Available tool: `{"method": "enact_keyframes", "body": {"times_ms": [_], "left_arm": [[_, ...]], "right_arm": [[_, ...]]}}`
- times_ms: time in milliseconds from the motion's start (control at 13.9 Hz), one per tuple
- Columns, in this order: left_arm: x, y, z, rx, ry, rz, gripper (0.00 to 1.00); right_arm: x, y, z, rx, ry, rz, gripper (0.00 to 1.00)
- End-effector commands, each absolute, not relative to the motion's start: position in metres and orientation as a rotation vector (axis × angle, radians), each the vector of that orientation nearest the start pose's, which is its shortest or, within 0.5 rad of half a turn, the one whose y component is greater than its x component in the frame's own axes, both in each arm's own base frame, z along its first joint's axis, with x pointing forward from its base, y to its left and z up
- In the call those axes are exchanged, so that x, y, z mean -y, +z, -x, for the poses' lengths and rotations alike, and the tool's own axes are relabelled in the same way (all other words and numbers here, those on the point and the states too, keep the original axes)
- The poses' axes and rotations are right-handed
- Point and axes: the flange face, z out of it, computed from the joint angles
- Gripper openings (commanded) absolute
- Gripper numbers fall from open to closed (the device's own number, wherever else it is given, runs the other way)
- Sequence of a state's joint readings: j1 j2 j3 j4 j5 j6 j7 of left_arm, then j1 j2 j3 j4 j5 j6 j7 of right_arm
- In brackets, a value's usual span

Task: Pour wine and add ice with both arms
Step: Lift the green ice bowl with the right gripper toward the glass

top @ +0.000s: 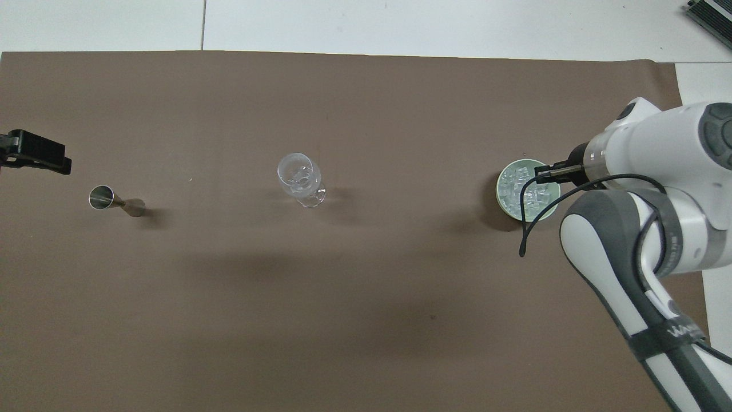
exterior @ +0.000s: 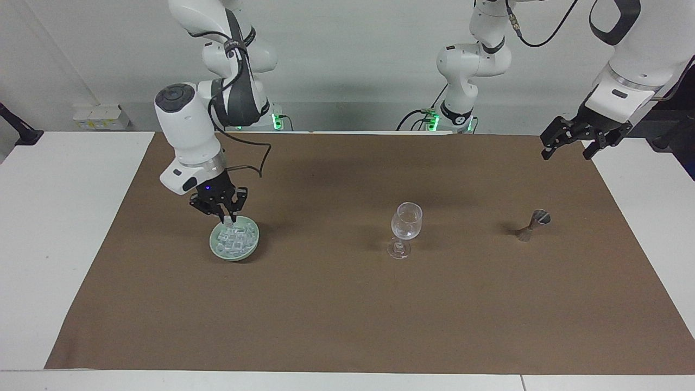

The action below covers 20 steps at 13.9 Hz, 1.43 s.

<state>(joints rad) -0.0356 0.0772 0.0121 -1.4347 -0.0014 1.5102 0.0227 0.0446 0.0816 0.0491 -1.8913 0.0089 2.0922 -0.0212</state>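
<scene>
Left gripper (top: 40,157) cut off by overhead frame edge

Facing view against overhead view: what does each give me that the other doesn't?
Facing only: both arm bases, the height of the right gripper above the bowl, shut on what looks like one ice cube, and the whole left gripper, open over the mat's edge. Overhead only: a look straight down into the glass and jigger; the left gripper is cut off at the frame edge. Both: mat, bowl of ice, glass, jigger.
</scene>
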Motion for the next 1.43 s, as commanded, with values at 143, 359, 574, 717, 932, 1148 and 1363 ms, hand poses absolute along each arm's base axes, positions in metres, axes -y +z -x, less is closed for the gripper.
{"method": "enact_keyframes", "body": {"times_ms": [143,359,574,717,932,1148,1363], "left_arm": [[0.012,0.638,-0.568,-0.062,0.014,3.112,1.00],[0.012,0.636,-0.570,-0.063,0.007,3.117,1.00],[0.016,0.637,-0.570,-0.075,-0.003,3.118,1.00],[0.023,0.638,-0.570,-0.094,-0.015,3.116,1.00],[0.027,0.638,-0.572,-0.104,-0.027,3.110,1.00],[0.023,0.633,-0.576,-0.118,-0.019,3.111,1.00],[0.021,0.631,-0.577,-0.133,-0.014,3.109,1.00]], "right_arm": [[-0.087,0.532,-0.593,-0.024,-0.118,3.103,0.00],[-0.091,0.560,-0.590,-0.100,-0.059,3.098,0.00],[-0.138,0.571,-0.585,-0.117,-0.059,3.046,0.00],[-0.179,0.577,-0.582,-0.180,-0.128,2.956,0.00],[-0.228,0.575,-0.575,-0.283,-0.161,2.897,0.00],[-0.298,0.557,-0.569,-0.425,-0.171,2.803,0.00],[-0.331,0.556,-0.562,-0.462,-0.202,2.739,0.00]]}}
